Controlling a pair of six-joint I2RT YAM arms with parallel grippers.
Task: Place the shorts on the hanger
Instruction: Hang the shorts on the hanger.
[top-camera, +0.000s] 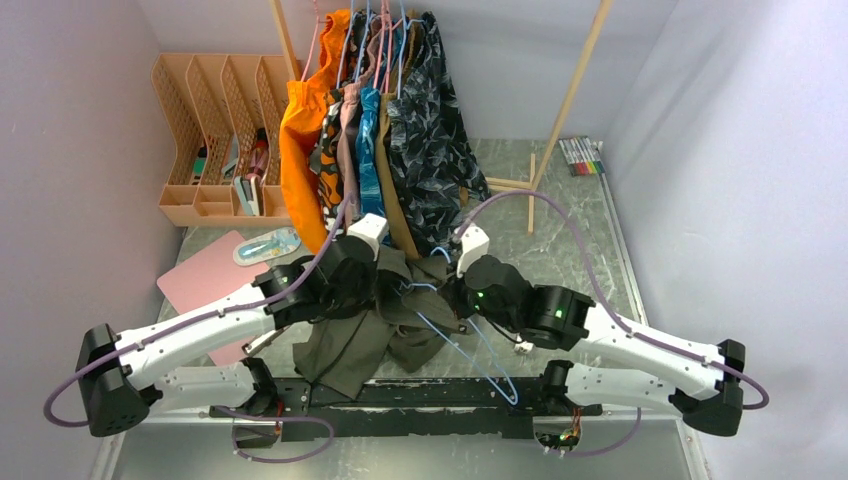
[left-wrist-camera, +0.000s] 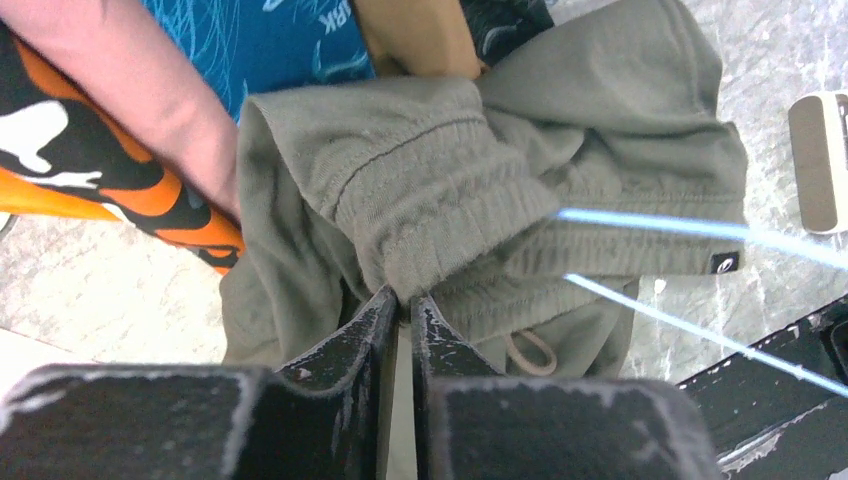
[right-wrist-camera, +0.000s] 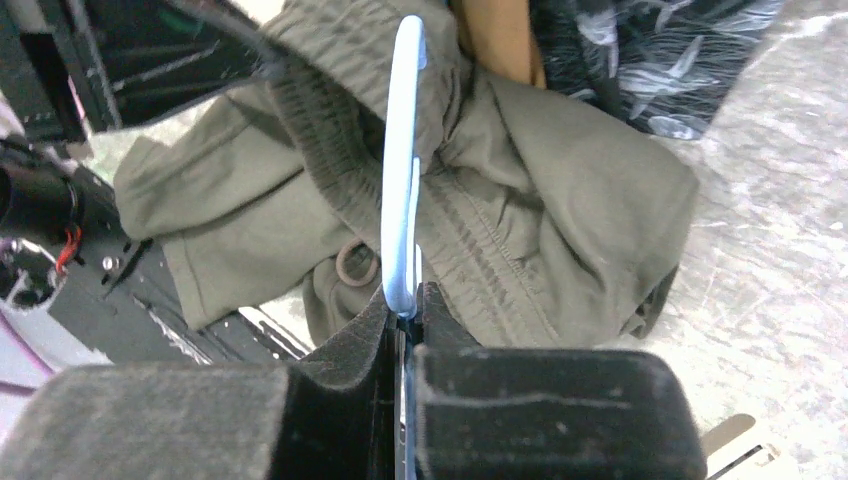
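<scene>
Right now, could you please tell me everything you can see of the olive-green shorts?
The shorts are plain dark olive-green, soft-looking fabric with a ribbed elastic waistband, a drawstring loop and a small black tag. They are bunched and crumpled between the two arms, draping down toward the near edge of the table. The left gripper has its jaws slightly open at the waistband; the light-blue hanger, pinched in the right gripper, lies against the waistband folds.

Letters ending "RK" mark the blue garment; the black tag on the shorts is illegible.
</scene>
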